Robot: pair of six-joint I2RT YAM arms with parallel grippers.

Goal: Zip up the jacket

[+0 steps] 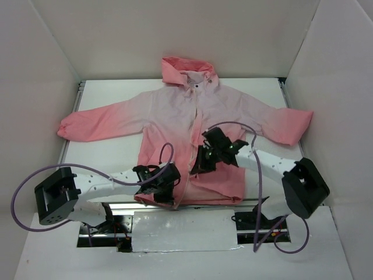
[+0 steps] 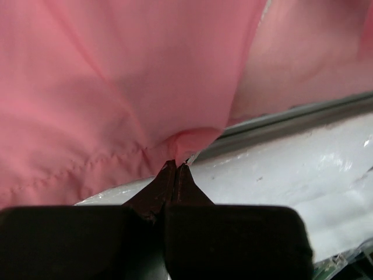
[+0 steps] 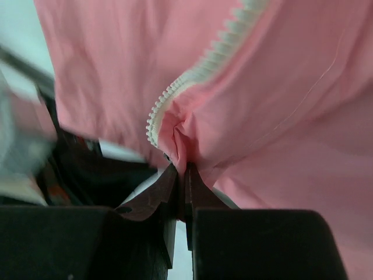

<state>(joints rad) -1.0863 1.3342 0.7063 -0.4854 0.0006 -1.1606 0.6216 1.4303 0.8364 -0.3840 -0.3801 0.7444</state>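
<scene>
The pink jacket (image 1: 192, 128) lies flat on the table, hood at the far end, sleeves spread, front open along the light zipper (image 1: 195, 125). My left gripper (image 1: 169, 182) is at the hem near the front edge. In the left wrist view it (image 2: 176, 165) is shut on the corner of the jacket's hem (image 2: 186, 143). My right gripper (image 1: 198, 165) is over the lower front, right of the opening. In the right wrist view it (image 3: 181, 170) is shut on a pinched fold of the jacket (image 3: 183, 137) just beside the white zipper teeth (image 3: 192, 79).
White walls enclose the table on three sides. The table's front edge with a metal rail (image 2: 291, 114) runs just under the hem. Purple cables (image 1: 23, 192) loop from both arms. The left arm's black body shows in the right wrist view (image 3: 76, 169).
</scene>
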